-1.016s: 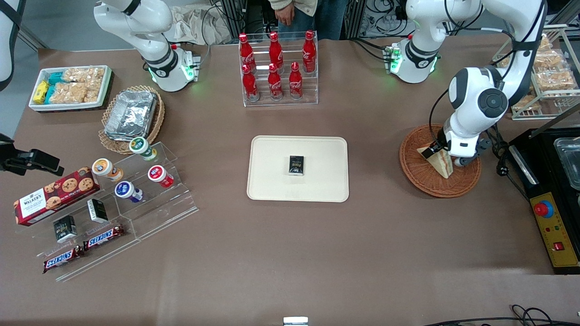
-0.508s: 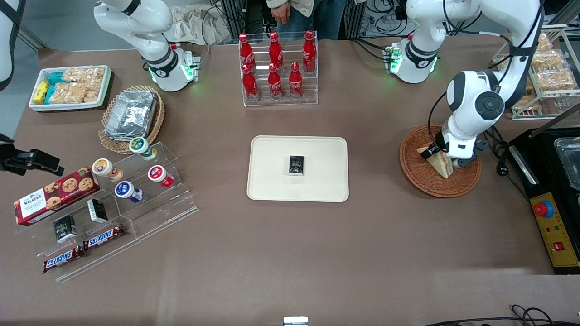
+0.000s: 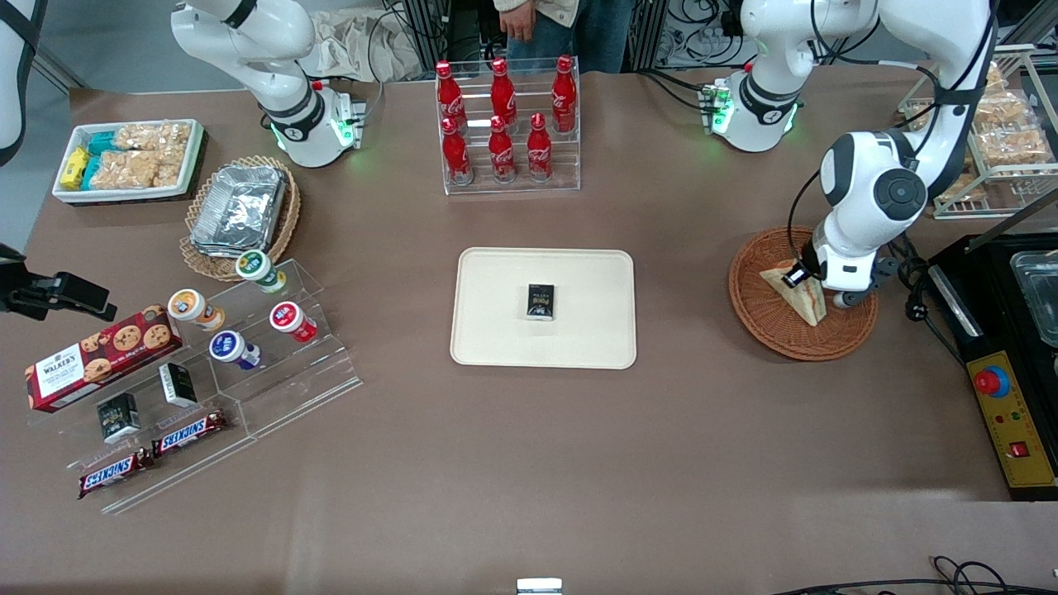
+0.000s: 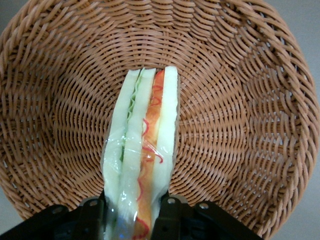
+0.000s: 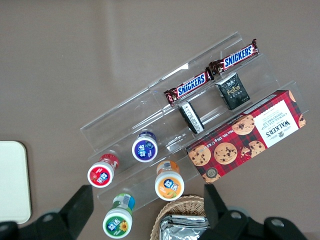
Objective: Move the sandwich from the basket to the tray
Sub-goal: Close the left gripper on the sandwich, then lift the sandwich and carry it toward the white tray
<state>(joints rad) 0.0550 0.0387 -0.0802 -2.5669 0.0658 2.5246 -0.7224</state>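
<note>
The sandwich, a wrapped triangular wedge with white bread and red-orange and green layers, stands on edge in the round reddish-brown basket toward the working arm's end of the table. My left gripper is down in the basket, shut on the sandwich. In the left wrist view the black fingers press both bread faces of the sandwich, with the wicker basket all around and the gripper at the wedge's near end. The cream-white tray with a small black box lies at mid-table.
A black control box with a red button stands beside the basket at the table's end. A wire rack of snack packets is farther from the camera. A clear stand of cola bottles stands farther back than the tray.
The wrist has shifted slightly sideways over the basket, and the gripper sits a little further along the sandwich. The sandwich stays in the basket.
</note>
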